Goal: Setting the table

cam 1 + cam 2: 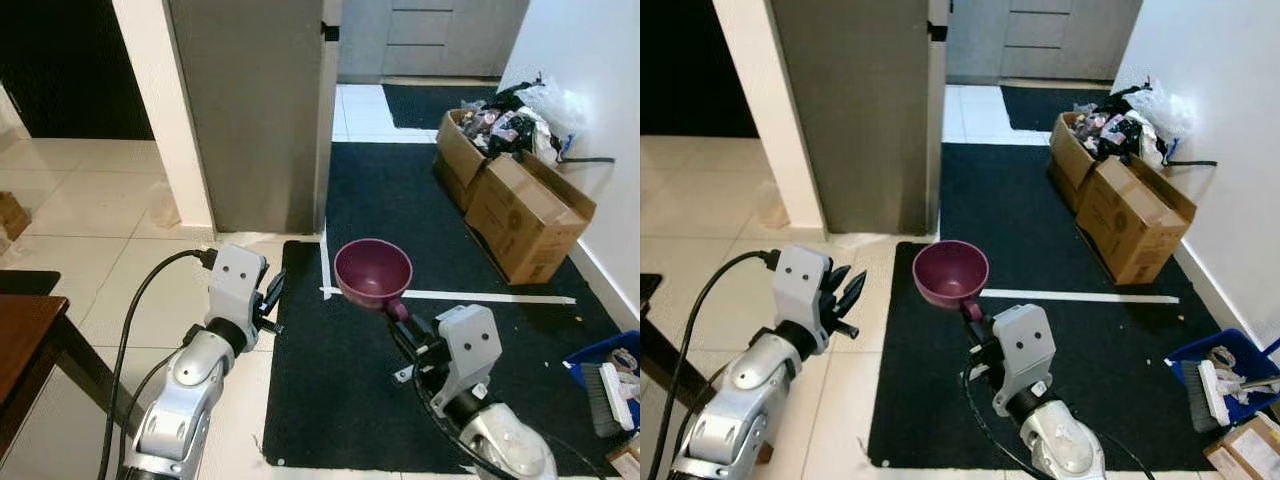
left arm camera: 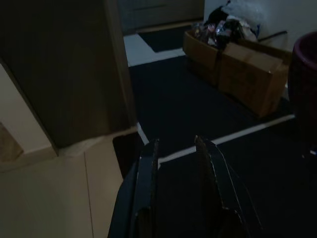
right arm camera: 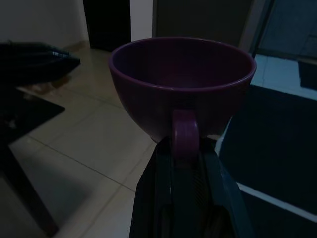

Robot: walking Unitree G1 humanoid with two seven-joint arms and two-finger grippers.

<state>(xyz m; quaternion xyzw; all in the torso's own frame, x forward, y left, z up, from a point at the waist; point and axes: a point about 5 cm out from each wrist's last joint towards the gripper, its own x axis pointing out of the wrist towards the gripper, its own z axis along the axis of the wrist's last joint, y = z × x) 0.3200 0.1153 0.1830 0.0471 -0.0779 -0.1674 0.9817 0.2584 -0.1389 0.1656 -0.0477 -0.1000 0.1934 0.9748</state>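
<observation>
No brand, label or writing can be read on any item.

Purple cup [image 1: 373,271]: sits near the centre of the left eye view, held in the air above the black mat [image 1: 400,400]. It is upright, its open mouth facing up. Its handle [image 3: 184,133] points back toward the robot, so the line from handle to bowl runs away from the robot toward the grey door [image 1: 250,110].

Right end effector [image 3: 184,163]: lower centre-right of the left eye view. Its two black fingers [image 3: 161,168] are closed on the cup's handle, one on each side, as the right wrist view shows.

Left end effector [image 1: 274,292]: lower left of centre in the left eye view, raised over the pale floor tiles [image 1: 100,210] at the mat's edge. Its fingers stand slightly apart with a narrow gap between them and grip nothing. A black cable [image 1: 140,300] runs from its wrist down toward the lower left.

Desk [image 1: 25,345]: dark brown corner at the left edge, well apart from the cup.

Cardboard boxes [image 1: 520,205]: upper right, along the white wall. The far one is open and stuffed with mixed dark items.

White tape line [image 1: 480,296]: crosses the mat just behind the cup.

Blue bin [image 1: 605,360]: right edge, with a brush [image 1: 605,395] beside it.
</observation>
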